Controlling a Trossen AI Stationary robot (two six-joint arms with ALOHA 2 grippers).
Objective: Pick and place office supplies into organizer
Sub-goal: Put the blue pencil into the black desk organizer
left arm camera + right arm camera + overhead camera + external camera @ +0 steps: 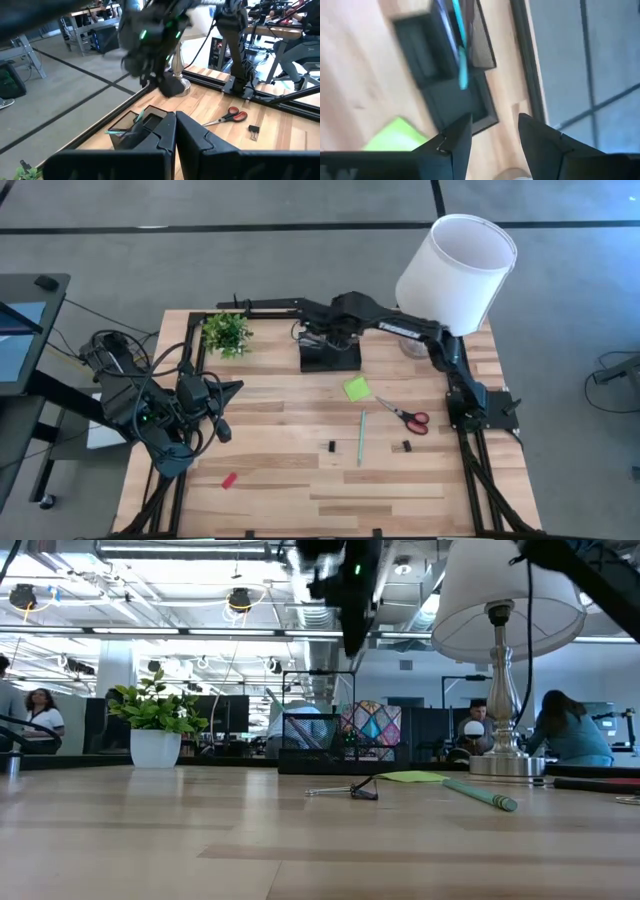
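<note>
The right gripper (pixel 318 335) hangs over the organizer (pixel 330 357), a black tray at the upper middle of the high view, near the table's far edge. In the right wrist view its two fingers (pixel 457 140) stand apart with nothing between them. Below them one teal pen (pixel 460 55) lies in the organizer's (pixel 445 75) compartment, blurred.

The left gripper (pixel 222 395) waits at the left of the high view, over the table's left side; its fingers (pixel 165 135) are pressed together and hold nothing.

On the table (pixel 300 480) in the high view:
- One lime-green sticky-note pad (pixel 357 388) lies just below and right of the organizer.
- One pair of red-handled scissors (pixel 404 414) lies right of the pad.
- One green pen (pixel 361 436) lies lengthwise at the middle, below the pad.
- Two black clips are there, one (pixel 331 446) left of the green pen and one (pixel 406 445) right of it.
- One red eraser (pixel 229 480) lies at the lower left, well apart from the rest.

One small potted plant (pixel 227 332) stands at the upper left of the table. One white-shaded lamp (pixel 455 272) stands at its upper right.

In the low view several people show in the room beyond the table.
</note>
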